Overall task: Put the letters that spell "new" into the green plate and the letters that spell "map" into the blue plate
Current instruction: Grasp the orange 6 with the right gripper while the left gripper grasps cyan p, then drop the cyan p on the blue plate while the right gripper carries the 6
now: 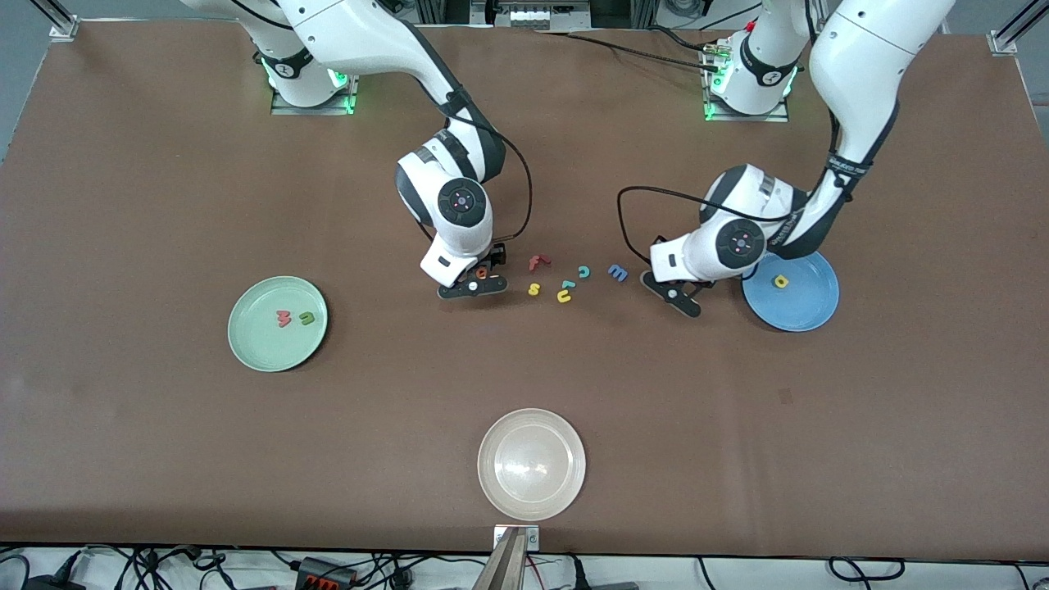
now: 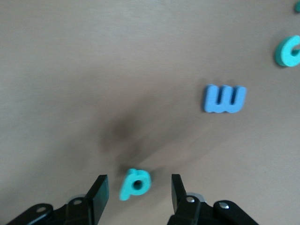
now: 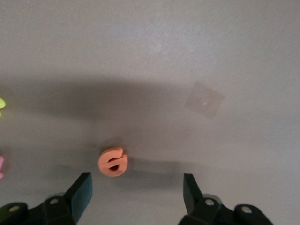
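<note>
Salmon-red "w" [image 1: 283, 318] and dark green "n" [image 1: 306, 317] are seen lying side by side in the green plate [image 1: 250, 344], toward the right arm's end of the table. The orange "e" [image 3: 112, 162] lies flat on the table, framed between the spread fingers of the right gripper [image 3: 136, 192], nearer one finger than the other and touched by neither; nothing is gripped.

A yellow stem letter [image 1: 781, 281] is seen in the blue plate [image 1: 807, 311], toward the left arm's end. The teal stem letter [image 2: 135, 183] lies on the table between the parted fingers of the left gripper [image 2: 139, 193], with a gap showing on both sides; it is not held. The blue "m" [image 1: 618, 273] rests on the table near the left gripper, toward the middle row of letters.

Loose on the table between the two grippers are noted a red "f" [image 1: 538, 262], a yellow "s" [image 1: 534, 288], a yellow "u" [image 1: 564, 297] and a teal "c" [image 1: 584, 271]. A whitish translucent plate [image 1: 492, 483] sits well apart, nearest the front camera.
</note>
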Robot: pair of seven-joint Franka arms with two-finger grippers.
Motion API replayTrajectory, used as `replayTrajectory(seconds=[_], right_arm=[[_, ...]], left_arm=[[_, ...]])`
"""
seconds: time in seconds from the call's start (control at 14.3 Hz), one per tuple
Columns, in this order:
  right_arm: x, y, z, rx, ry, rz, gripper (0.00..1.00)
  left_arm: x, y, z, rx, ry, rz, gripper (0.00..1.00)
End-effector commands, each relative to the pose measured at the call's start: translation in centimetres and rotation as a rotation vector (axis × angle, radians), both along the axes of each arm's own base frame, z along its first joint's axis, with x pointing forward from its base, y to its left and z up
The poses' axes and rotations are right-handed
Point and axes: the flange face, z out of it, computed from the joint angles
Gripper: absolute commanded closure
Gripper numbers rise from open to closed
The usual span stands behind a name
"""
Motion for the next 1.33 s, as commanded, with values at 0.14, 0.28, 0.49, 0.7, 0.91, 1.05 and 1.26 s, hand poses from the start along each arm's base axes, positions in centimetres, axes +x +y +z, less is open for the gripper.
replayTrajectory(seconds=[0.14,0.28,0.49,0.7,0.91,1.05,1.26], right_arm=[[0.0,1.1,-0.4,0.024,-0.003,-0.010,0.24],[0.1,1.2,-1.2,0.028,-0.012,-0.008,0.29],[0.3,1.3,-1.9,0.036,-0.025,-0.015,0.31],[0.3,1.3,-1.9,0.036,-0.025,-0.014,0.35],[0.3,1.3,-1.9,0.038,-0.026,-0.009,0.58],[0.5,1.3,-1.7,0.041,-0.029,-0.006,0.73],[1.0,0.8,-1.5,0.042,-0.031,-0.009,0.84]], left_arm=[[-0.5,1.0,0.1,0.050,-0.064,-0.056,0.41],[-1.1,0.8,-0.5,0.042,-0.070,-0.059,0.42],[-2.0,0.9,-1.1,0.047,-0.054,-0.064,0.70],[-2.0,0.9,-1.1,0.050,-0.052,-0.066,0.85],[-0.8,2.3,1.6,0.090,-0.051,-0.052,0.87],[1.8,3.7,6.0,0.154,-0.016,-0.040,0.87],[5.2,6.1,10.5,0.186,0.039,-0.042,0.86]])
